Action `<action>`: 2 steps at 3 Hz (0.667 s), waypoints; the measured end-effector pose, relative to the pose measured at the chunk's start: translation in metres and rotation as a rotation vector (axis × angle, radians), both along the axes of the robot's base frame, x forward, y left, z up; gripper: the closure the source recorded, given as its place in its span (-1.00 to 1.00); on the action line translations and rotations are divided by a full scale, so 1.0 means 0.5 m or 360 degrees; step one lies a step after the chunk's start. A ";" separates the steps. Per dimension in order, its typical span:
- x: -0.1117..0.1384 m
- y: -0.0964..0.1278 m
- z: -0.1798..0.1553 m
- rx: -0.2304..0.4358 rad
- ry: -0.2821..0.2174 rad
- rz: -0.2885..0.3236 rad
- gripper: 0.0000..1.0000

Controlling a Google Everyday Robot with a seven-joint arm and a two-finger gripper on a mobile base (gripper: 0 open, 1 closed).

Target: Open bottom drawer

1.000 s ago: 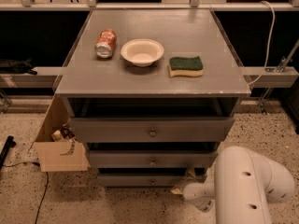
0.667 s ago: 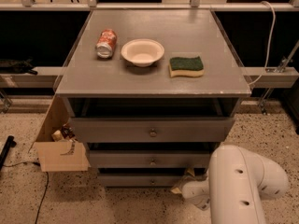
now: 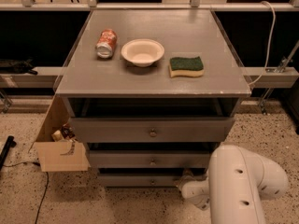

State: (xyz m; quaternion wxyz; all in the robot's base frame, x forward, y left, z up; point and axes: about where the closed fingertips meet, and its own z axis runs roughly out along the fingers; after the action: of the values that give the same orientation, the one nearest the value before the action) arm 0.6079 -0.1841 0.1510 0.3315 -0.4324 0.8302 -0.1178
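Note:
The bottom drawer (image 3: 140, 179) is the lowest and narrowest grey front of three under the grey table, with a small round knob (image 3: 152, 182) at its centre. It stands out only slightly from the frame. My gripper (image 3: 183, 181) is low at the drawer's right end, right of the knob, mostly hidden behind my white arm (image 3: 236, 185). The middle drawer (image 3: 149, 160) and the top drawer (image 3: 152, 129) sit above it, each pulled out further than the one below.
On the table top (image 3: 154, 78) lie a tipped soda can (image 3: 106, 43), a white bowl (image 3: 142, 52) and a green-and-yellow sponge (image 3: 186, 66). An open cardboard box (image 3: 60, 148) stands on the speckled floor to the left. A black cable (image 3: 44, 197) runs across the floor.
My white arm has shifted slightly left and closer in the frame; the gripper stays by the bottom drawer's right end. The drawers have not visibly moved.

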 end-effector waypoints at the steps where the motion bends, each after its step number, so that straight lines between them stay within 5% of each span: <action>1: 0.000 0.000 0.000 0.0000 0.0000 0.0000 0.45; 2: -0.022 -0.008 0.007 0.0035 0.0014 -0.0055 0.91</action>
State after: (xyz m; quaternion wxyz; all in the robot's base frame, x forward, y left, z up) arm 0.5969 -0.1880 0.1543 0.3306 -0.4149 0.8402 -0.1125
